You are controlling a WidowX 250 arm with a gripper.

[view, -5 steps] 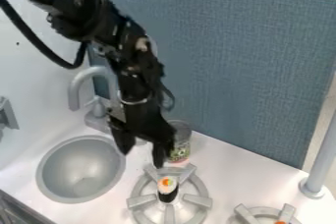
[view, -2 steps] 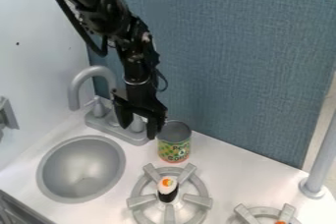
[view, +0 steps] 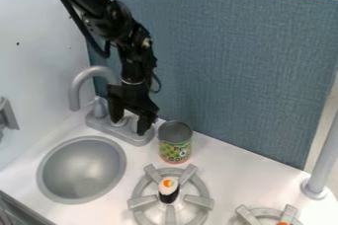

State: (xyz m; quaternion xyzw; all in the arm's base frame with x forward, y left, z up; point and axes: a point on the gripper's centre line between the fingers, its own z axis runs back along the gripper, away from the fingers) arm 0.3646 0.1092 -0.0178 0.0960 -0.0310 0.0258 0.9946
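The black gripper (view: pixel 130 120) hangs over the back corner of the counter (view: pixel 221 184), at the grey faucet base (view: pixel 131 135), with its two fingers apart and pointing down. A grey tap handle shows in part between them; whether either finger touches it cannot be told. The arm (view: pixel 113 21) comes in from the upper left and passes in front of the blue textured panel (view: pixel 244 66) behind the counter. The can (view: pixel 175 146) stands upright on the counter near its back edge, just beside the gripper on the side away from the spout (view: pixel 74 90); it has a grey top and a green and yellow label. The round grey sink (view: pixel 81 169) lies in front of the faucet, toward the counter's front edge. Beside it, in front of the can, is a grey burner (view: pixel 142 202), with a toy sushi piece (view: pixel 169 189) at its middle, white with an orange top and a black lower part. Part of a second burner (view: pixel 246 214) shows farther along the counter, below a grey pole (view: pixel 324 160) with a round foot.
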